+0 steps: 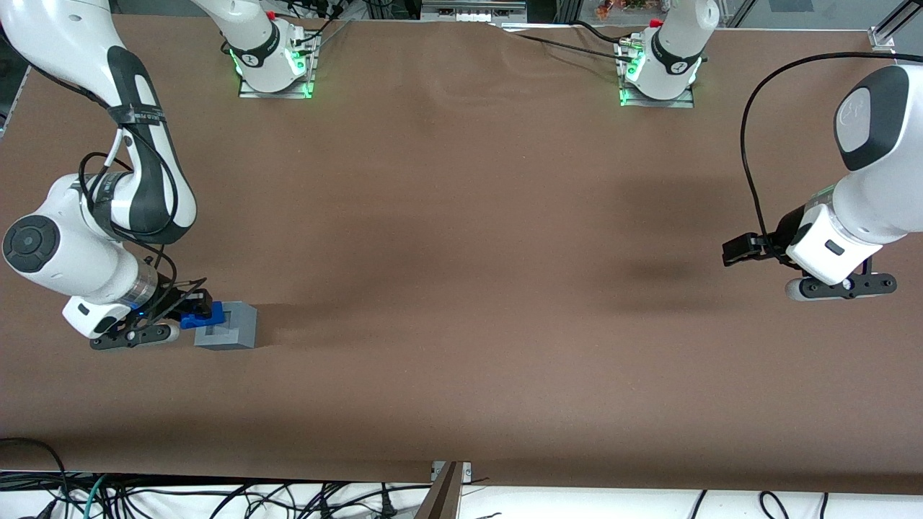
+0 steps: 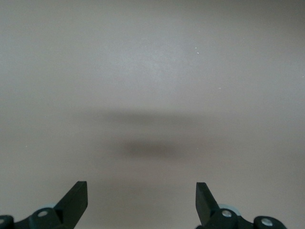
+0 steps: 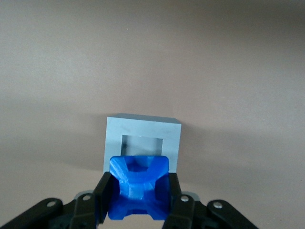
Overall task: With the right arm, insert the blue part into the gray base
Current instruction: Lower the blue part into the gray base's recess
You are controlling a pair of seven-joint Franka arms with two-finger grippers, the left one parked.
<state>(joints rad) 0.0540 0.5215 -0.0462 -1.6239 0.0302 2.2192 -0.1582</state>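
Observation:
The gray base (image 1: 229, 326) is a light-gray cube with a square recess, standing on the brown table toward the working arm's end. It also shows in the right wrist view (image 3: 143, 140), recess open and empty. The blue part (image 1: 200, 315) is held in my right gripper (image 1: 189, 314), above the base and not yet touching it. In the right wrist view my gripper (image 3: 139, 196) is shut on the blue part (image 3: 139, 188), one black finger (image 3: 104, 195) on each side, the part's front end overlapping the base's near rim.
The brown table top (image 1: 461, 288) stretches wide toward the parked arm's end. Two arm bases (image 1: 274, 65) with green lights stand farthest from the front camera. Cables hang below the table's front edge (image 1: 216, 497).

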